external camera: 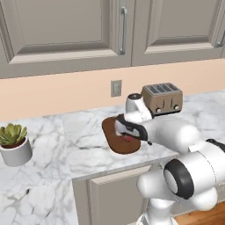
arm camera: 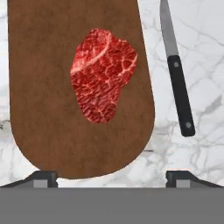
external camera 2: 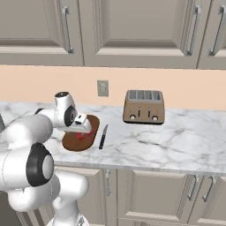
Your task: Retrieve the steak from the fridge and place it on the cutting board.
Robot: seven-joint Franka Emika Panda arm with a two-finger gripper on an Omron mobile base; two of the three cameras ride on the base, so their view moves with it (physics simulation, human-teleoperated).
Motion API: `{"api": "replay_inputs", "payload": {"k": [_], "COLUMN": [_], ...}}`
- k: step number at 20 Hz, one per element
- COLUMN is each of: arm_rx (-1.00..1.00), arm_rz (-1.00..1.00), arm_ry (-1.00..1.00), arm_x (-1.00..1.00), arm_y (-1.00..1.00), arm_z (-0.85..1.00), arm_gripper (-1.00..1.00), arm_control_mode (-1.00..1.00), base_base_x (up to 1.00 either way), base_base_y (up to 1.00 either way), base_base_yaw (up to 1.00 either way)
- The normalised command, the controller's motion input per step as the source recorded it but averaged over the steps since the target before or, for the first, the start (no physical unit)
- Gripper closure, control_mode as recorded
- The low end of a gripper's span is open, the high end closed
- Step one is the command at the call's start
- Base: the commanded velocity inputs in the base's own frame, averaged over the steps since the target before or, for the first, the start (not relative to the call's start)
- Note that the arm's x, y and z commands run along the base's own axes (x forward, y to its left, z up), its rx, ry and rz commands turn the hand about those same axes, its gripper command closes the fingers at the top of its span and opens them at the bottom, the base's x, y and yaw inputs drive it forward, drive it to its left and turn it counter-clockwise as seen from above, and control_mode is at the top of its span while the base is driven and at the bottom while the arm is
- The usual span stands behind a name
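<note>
Item: steak [arm camera: 103, 74], red, marbled, irregular oval; lies flat on the cutting board [arm camera: 43, 87], well inside its edges and toward the middle, touched by nothing. Item: gripper [arm camera: 111, 178], directly above the board's rounded end in the hand view; fingertips [arm camera: 43, 178] set wide apart and empty, the meat lying free beyond them. In the left base view the gripper [external camera: 130, 137] hangs low over the board [external camera: 115, 139], and in the right base view it [external camera 2: 82, 132] sits just above the steak [external camera 2: 81, 135]. Item: knife [arm camera: 177, 78], black handle, on the marbled tabletop [arm camera: 197, 144] just beside the board and parallel to its long side, apart from it. Item: toaster [external camera 2: 144, 107], well apart, toward the wall. Item: potted plant [external camera: 14, 143], far to the left. Hazards, as judged: placement looks complete, so the remaining risk is in the retreat; a sideways or low pull-away could let a finger drag the steak or nudge the board toward the knife, and a swing toward the handle side could knock the knife along the tabletop. A straight lift would avoid both. Markings: no brand, label or legible writing on any item.
</note>
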Motion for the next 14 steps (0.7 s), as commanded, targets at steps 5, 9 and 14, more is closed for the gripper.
{"api": "replay_inputs", "payload": {"k": [5, 9, 14], "arm_rx": [0.0, 0.05, 0.03], "arm_rz": [0.0, -0.11, -0.19], "arm_ry": [0.03, 0.03, 0.0], "arm_x": [-1.0, -0.64, -0.2], "arm_y": [-0.41, -0.92, -1.0], "arm_z": [0.37, 0.04, 0.1], "arm_gripper": [-1.0, -1.0, -1.0], "arm_control_mode": [-1.0, -1.0, -1.0], "base_base_x": [0.0, 0.0, 0.0], "base_base_y": [0.0, 0.0, 0.0], "base_base_yaw": [0.0, 0.0, 0.0]}}
